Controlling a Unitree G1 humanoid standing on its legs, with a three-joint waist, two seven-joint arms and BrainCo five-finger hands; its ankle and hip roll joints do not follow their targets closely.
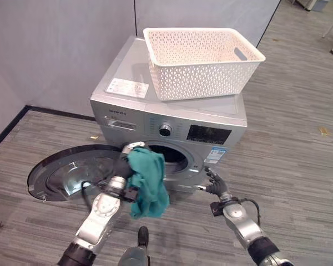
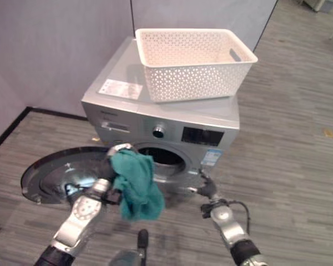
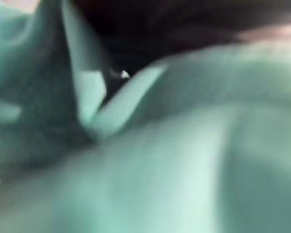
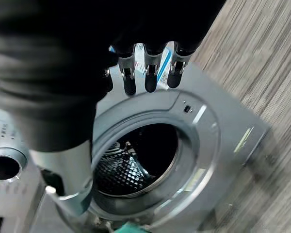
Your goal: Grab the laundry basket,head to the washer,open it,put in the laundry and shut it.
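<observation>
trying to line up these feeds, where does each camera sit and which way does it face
Left eye view: on the head, looking down at the silver front-loading washer, white woven plastic basket on top; both arms show.
Right eye view: same head, same scene, slightly shifted; left hand holds the teal cloth at the open round door.
Left wrist view: pressed against that cloth.
Right wrist view: along the right hand toward the washer's drum opening, shared with both eyes.

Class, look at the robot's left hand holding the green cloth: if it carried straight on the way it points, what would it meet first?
Probably the washer's front panel, above and left of the open drum mouth: the left hand, curled round the green cloth, points toward it. Depth is unclear, so it might clip the opening's rim instead.
</observation>
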